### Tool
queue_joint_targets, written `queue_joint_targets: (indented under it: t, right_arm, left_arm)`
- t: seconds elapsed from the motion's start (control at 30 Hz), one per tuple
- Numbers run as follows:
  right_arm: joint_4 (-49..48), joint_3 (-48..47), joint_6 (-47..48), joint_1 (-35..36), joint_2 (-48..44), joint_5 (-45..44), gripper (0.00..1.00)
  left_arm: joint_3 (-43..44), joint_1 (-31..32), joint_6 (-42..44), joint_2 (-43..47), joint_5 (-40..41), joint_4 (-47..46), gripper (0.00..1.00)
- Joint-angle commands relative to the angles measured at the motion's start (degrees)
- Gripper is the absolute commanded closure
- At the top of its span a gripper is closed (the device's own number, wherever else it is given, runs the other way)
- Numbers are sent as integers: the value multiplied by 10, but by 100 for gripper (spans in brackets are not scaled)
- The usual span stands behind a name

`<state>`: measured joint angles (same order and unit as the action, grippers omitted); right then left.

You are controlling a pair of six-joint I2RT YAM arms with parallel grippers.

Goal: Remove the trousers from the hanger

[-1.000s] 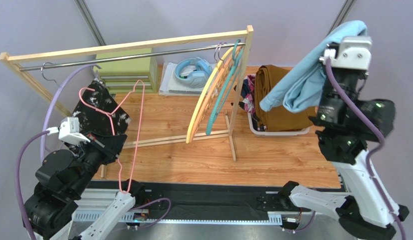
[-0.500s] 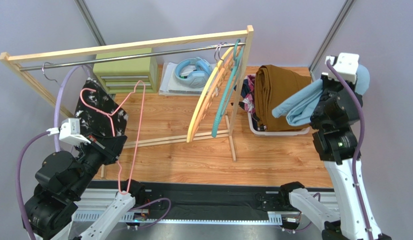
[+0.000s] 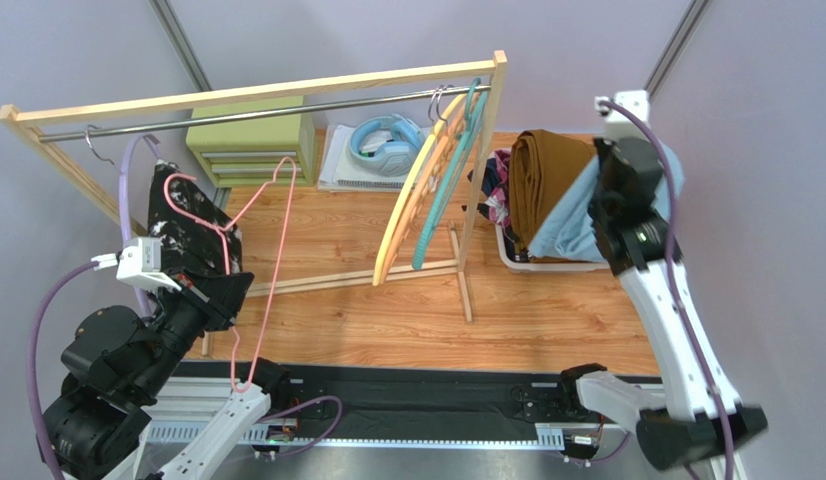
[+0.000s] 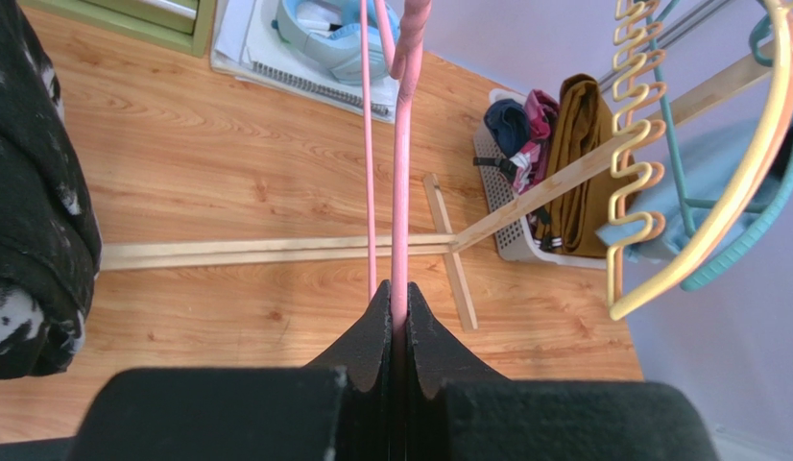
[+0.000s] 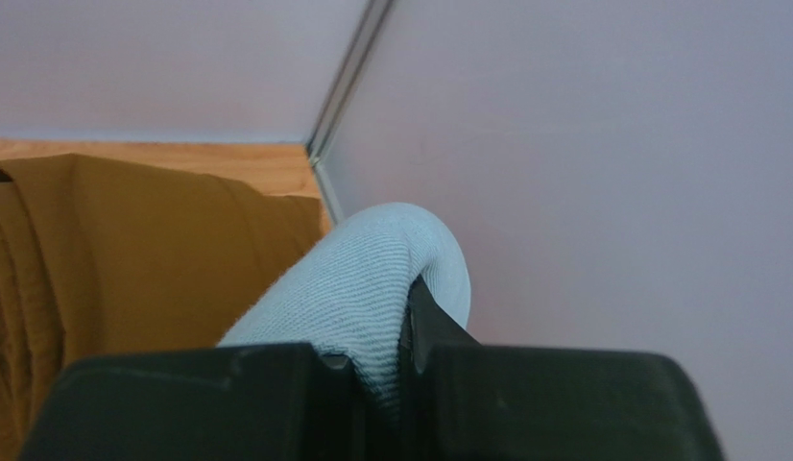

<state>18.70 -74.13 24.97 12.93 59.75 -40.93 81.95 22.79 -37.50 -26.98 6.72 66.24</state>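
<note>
My left gripper (image 3: 234,292) (image 4: 398,303) is shut on the thin bar of a pink hanger (image 3: 283,215) (image 4: 402,182). It holds the hanger tilted, off the rail. Black trousers with white speckles (image 3: 192,228) (image 4: 26,192) hang on a purple hanger at the rail's left end. At the right, my right gripper (image 3: 615,205) (image 5: 402,336) is shut on light blue trousers (image 3: 570,225) (image 5: 348,288), low over the white basket (image 3: 557,266). The blue cloth lies against folded mustard-brown trousers (image 3: 540,185) (image 5: 132,240) in that basket. Navy and pink floral cloth (image 4: 520,120) sit at the basket's left side.
A wooden rack with a metal rail (image 3: 287,105) spans the back. A yellow hanger (image 3: 412,200) and a teal hanger (image 3: 449,175) hang at its right end. Behind it stand a green drawer box (image 3: 252,140) and blue headphones (image 3: 387,140) on a notebook.
My right arm has swung down and back, bringing the light blue trousers from high in the air down onto the basket. The left gripper and pink hanger shifted slightly, and the black trousers swung slightly.
</note>
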Motion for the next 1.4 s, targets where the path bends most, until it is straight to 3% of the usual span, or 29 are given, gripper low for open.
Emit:
queue_joint_targets:
  t: [0.0, 0.03, 0.13, 0.27, 0.33, 0.43, 0.63, 0.87, 0.97, 1.1, 1.23, 1.33, 1.37]
  right_arm:
    - [-78, -112, -48, 3, 148, 78, 98]
    - [-65, -137, -50, 6, 215, 79, 98]
    - [-40, -219, -61, 11, 296, 93, 93]
    - [64, -282, -109, 15, 396, 61, 76]
    - [85, -259, -141, 15, 395, 71, 69]
    - [123, -237, -191, 15, 364, 98, 43]
    - [292, -246, -308, 29, 263, 131, 24]
    - [405, -183, -417, 43, 85, 235, 21]
    - [430, -169, -447, 103, 1, 241, 21]
    - [481, -190, -497, 239, -48, 259, 22]
    - [456, -166, -537, 325, -89, 395, 22]
    - [373, -132, -578, 383, -112, 505, 22]
    - [342, -131, -585, 438, -107, 507, 22]
  left_arm:
    - [29, -2, 36, -14, -7, -23, 100]
    - [33, -2, 41, -18, -6, -22, 100]
    - [31, -2, 45, -22, -4, -20, 100]
    - [22, -1, 48, -25, -14, -18, 100]
    - [19, -2, 48, -22, -17, -18, 100]
    - [22, -2, 48, -25, -27, -17, 100]
    - [22, -2, 44, -31, -41, -3, 100]
    - [26, -2, 48, -25, -50, -2, 100]
    - [27, -2, 44, -27, -62, -1, 100]
    - [25, -2, 41, -25, -76, -5, 100]
    - [23, -2, 42, -21, -85, -10, 100]
    - [22, -2, 39, -18, -93, -12, 100]
    - [21, -2, 36, -19, -94, -13, 100]
